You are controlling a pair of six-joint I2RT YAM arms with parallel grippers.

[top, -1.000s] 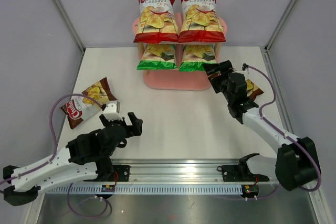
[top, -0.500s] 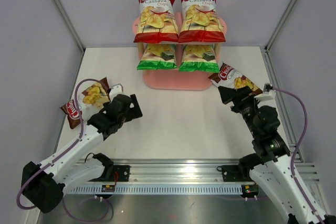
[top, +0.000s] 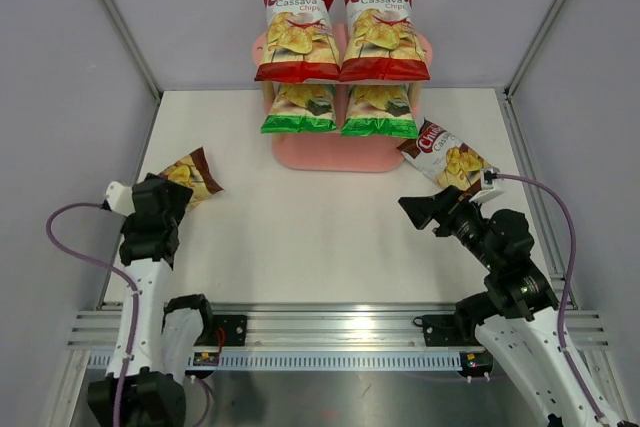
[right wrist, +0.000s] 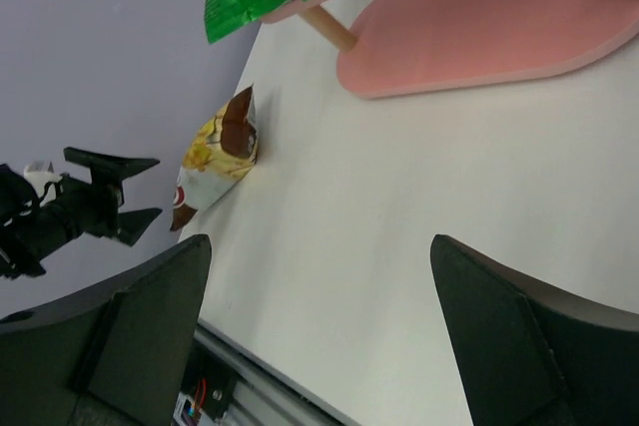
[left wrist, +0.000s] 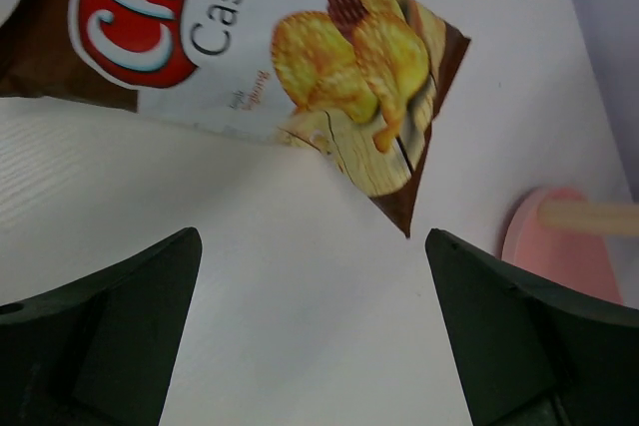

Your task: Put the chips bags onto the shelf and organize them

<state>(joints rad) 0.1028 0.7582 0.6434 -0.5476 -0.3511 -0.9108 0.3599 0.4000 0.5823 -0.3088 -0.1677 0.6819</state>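
brown bag (left wrist: 290, 57) flat, long axis diagonal (logo end away from shelf (left wrist: 544, 241)) | left hand (left wrist: 310, 241), right hand (right wrist: 319, 241): fingers apart, empty

"Chuba Cassava Chips" on chips bags (top: 297, 35)

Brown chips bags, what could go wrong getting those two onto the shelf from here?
1. Only the bottom tier looks free; sliding a bag in could nudge the green bags hanging over it.
2. The left brown bag lies flat, so the open left tool may push it instead of pinching it.
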